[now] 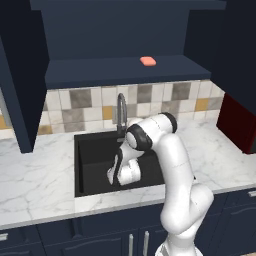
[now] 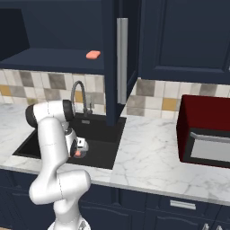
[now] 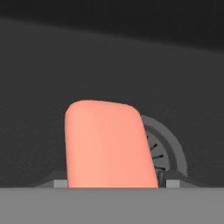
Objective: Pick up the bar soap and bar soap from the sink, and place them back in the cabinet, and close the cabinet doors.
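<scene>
- The left door is standing swung wide, far up and left of the fingers, probably to keep the shelf reachable.
- The worktop is lying around the sink, at either side of the fingers and above them.
- The arm is bending down into the sink, so the fingers are working low in the basin, where the loose soap is lying.
- One soap is sitting right between the fingers in the hand view, filling the gap; a pink patch shows at the hand in the right base view too. The fingers are standing partly closed around it; I cannot tell whether they are gripping it yet.
- The drain is lying just behind and right of that soap, so it is resting on the basin floor.
- The second soap is lying on the shelf, high above the fingers, seemingly put away.
- The right door is hanging open, up and right of the fingers.
- Count: two soaps, two doors, one sink.
- To my judgement, one soap and both doors are still waiting.
</scene>
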Controlling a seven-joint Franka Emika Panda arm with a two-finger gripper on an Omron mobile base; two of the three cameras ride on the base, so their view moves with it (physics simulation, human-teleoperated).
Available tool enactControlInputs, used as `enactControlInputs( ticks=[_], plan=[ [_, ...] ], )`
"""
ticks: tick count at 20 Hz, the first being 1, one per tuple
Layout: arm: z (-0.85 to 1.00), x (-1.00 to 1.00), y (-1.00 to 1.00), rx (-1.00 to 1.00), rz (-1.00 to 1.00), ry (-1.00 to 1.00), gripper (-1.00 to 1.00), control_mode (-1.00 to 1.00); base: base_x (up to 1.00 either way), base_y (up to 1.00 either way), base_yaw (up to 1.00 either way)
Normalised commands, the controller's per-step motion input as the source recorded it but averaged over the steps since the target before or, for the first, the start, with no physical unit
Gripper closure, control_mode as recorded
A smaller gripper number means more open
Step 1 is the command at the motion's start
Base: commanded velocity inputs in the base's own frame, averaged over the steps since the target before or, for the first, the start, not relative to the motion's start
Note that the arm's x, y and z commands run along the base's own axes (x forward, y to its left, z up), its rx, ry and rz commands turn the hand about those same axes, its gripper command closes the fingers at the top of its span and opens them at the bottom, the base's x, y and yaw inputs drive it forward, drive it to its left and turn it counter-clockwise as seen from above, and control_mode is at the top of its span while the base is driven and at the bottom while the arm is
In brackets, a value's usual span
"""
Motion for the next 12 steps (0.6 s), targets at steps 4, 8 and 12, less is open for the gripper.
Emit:
enactControlInputs(
  ticks=[4,8,12],
  plan=[
    [0.57,-0.10,-0.02,0.00,-0.03,-0.04,1.00,-1.00,0.00,0.00,0.00],
    [0.60,-0.10,-0.06,0.00,-0.03,-0.01,1.00,-1.00,0.00,0.00,0.00],
    [0.56,-0.28,-0.07,0.00,-0.02,0.00,1.00,-1.00,0.00,0.00,0.00]
  ],
)
